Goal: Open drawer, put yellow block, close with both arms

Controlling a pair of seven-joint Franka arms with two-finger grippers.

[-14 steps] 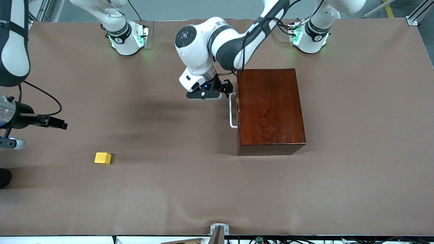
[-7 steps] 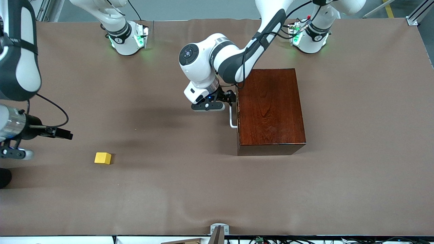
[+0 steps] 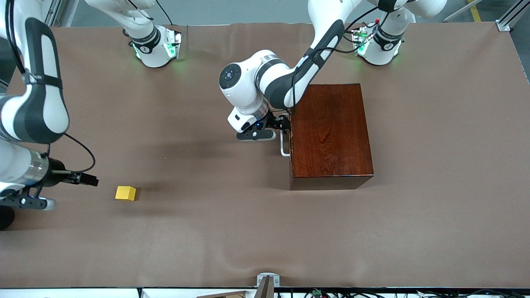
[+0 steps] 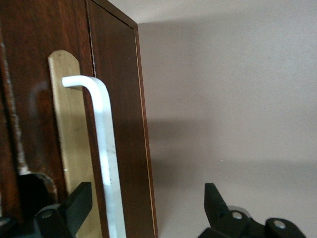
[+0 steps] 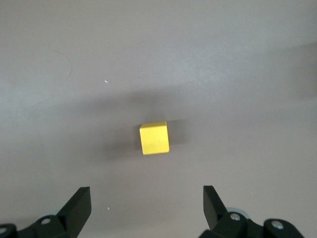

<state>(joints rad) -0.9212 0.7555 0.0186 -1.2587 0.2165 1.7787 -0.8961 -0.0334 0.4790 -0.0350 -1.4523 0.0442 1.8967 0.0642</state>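
Brown box (image 3: 330, 132) hiding shut drawer (image 4: 69, 144)

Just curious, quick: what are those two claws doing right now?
Left gripper: open, fingers either side of the drawer handle, not gripping.
Right gripper: open, empty, near the yellow block.

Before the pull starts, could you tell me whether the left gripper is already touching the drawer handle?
Apart. In the left wrist view, the left gripper is open, and the white handle runs between its fingers with a gap showing on each side.
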